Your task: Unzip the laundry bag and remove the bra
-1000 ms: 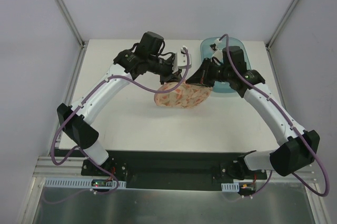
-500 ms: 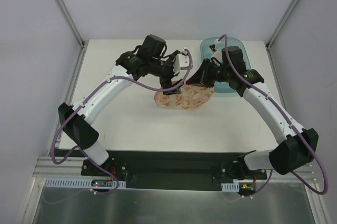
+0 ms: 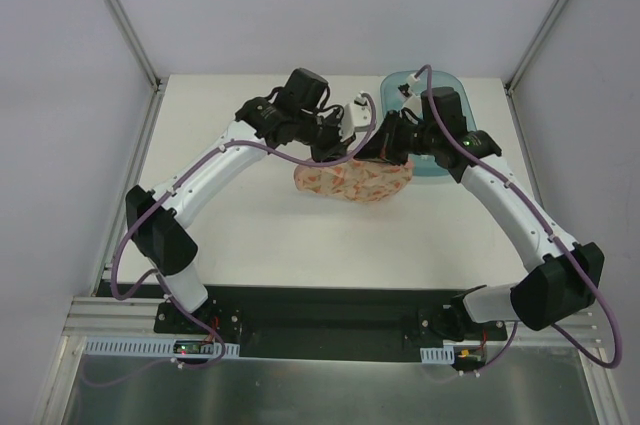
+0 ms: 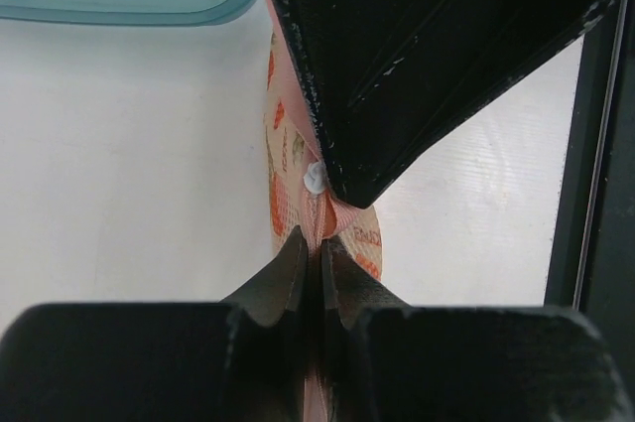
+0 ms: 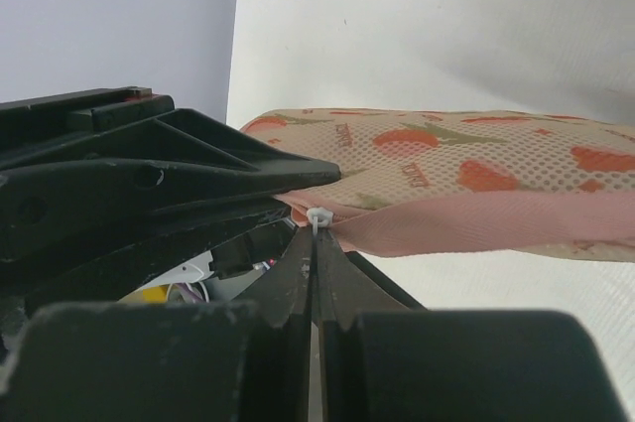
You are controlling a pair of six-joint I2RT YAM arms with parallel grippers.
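The peach-orange mesh laundry bag with reddish print hangs just above the table's middle, between both grippers. My left gripper is shut on the bag's pink zip edging, close to the white zip pull. My right gripper faces it and is shut on that white zip pull, with the pink edging running off to the right. In the top view the left gripper and right gripper meet at the bag's upper edge. The bra is hidden.
A translucent teal plastic basin stands at the back right, partly under my right arm, and its rim shows in the left wrist view. The table's dark front edge lies at the right of that view.
My left gripper opened, shifted right along the bag's top edge and shut again beside the right gripper. The bag has been drawn slightly to the right.
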